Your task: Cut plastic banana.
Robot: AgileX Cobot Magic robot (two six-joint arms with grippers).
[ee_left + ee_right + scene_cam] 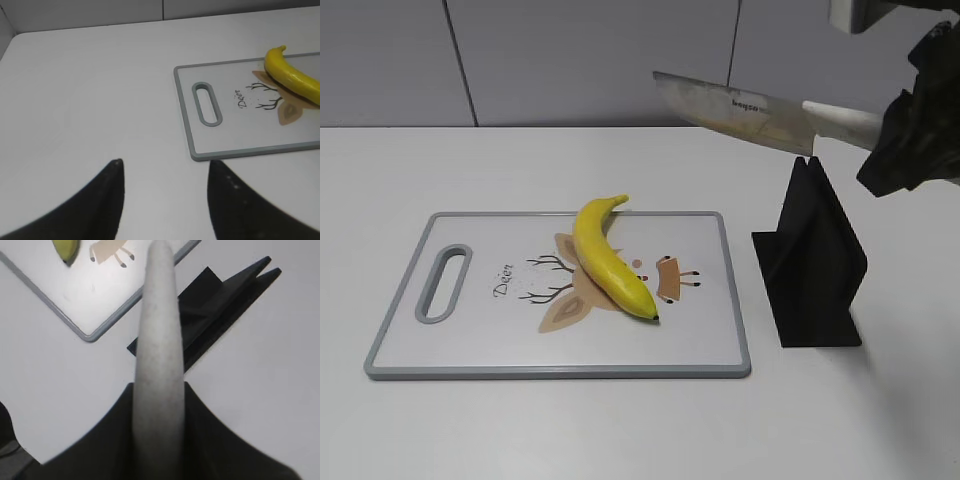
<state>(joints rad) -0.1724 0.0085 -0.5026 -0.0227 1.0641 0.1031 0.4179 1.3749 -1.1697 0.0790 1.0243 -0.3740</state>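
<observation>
The yellow plastic banana [605,257] lies diagonally on the white, grey-rimmed cutting board [470,350], stem to the back, dark tip to the front. It also shows in the left wrist view [292,75] and its tip in the right wrist view [66,250]. My right gripper [159,390] is shut on the white handle of a knife [730,105]. The knife is held high in the air, blade pointing left, above and right of the board. My left gripper [165,167] is open and empty over bare table, left of the board [186,107].
A black knife stand [815,265] sits on the table right of the board, below the knife; it also shows in the right wrist view [220,305]. A grey wall runs behind the white table.
</observation>
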